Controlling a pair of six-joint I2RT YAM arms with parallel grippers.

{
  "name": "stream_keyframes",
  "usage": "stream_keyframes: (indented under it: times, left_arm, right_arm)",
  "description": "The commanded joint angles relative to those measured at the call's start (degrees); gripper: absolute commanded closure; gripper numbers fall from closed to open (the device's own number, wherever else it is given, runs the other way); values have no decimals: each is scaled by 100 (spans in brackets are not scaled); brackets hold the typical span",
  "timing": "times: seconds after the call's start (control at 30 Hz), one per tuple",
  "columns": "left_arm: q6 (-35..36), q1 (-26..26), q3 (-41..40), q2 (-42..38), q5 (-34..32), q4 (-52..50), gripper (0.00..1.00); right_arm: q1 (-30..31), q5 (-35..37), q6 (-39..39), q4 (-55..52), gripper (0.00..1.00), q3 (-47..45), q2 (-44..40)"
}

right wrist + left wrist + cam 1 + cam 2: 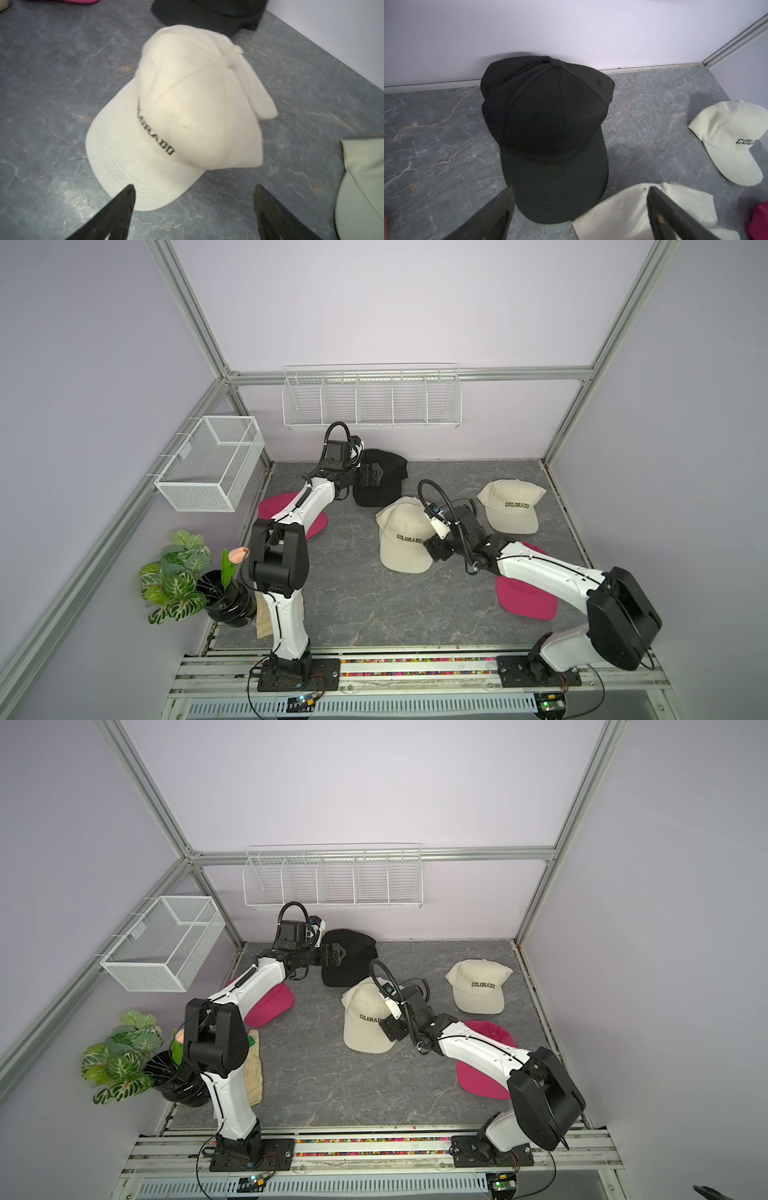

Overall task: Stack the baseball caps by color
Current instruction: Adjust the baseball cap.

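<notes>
Black baseball caps [384, 485] [550, 124] lie one on another by the back wall. My left gripper [375, 477] [581, 189] hovers open over the top cap's brim, holding nothing. Mid-table sits a cream "COLORADO" cap [401, 539] [187, 99] with a second cream crown showing under it. My right gripper [432, 549] [194, 187] stands open just off its brim, empty. Another cream cap [513, 504] [726, 135] rests alone at the back right. One pink cap [313, 524] lies under my left arm. A second pink cap [525, 597] lies under my right arm.
A white mesh basket [212, 462] hangs on the left wall and a wire rack [372, 398] on the back wall. A potted plant in a black vase [183, 572] stands front left, with a beige cloth [253, 1077] beside it, behind my left arm.
</notes>
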Motion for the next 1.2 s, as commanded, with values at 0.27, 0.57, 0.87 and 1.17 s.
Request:
stream_keyframes:
  times: [0.27,0.57,0.87,1.17]
  left_arm:
    - [-5,-738,2581,1727,-1235,-2013,1]
    - [226,-955,3091,2196,-1457,-2340,1]
    - [387,-962,3188,2487,-1730,-2665,1]
    - [780,-962,3189,2659,-1565,-2966,8]
  right_arm:
    - [1570,1039,-2535,666,4,-652,660]
    - [1896,1302,-3078,760,20,-502,1119]
    - [1833,2121,-3712,1659,37,-575,1857]
    - [1456,1386,-3951,1288,64,-340,1473]
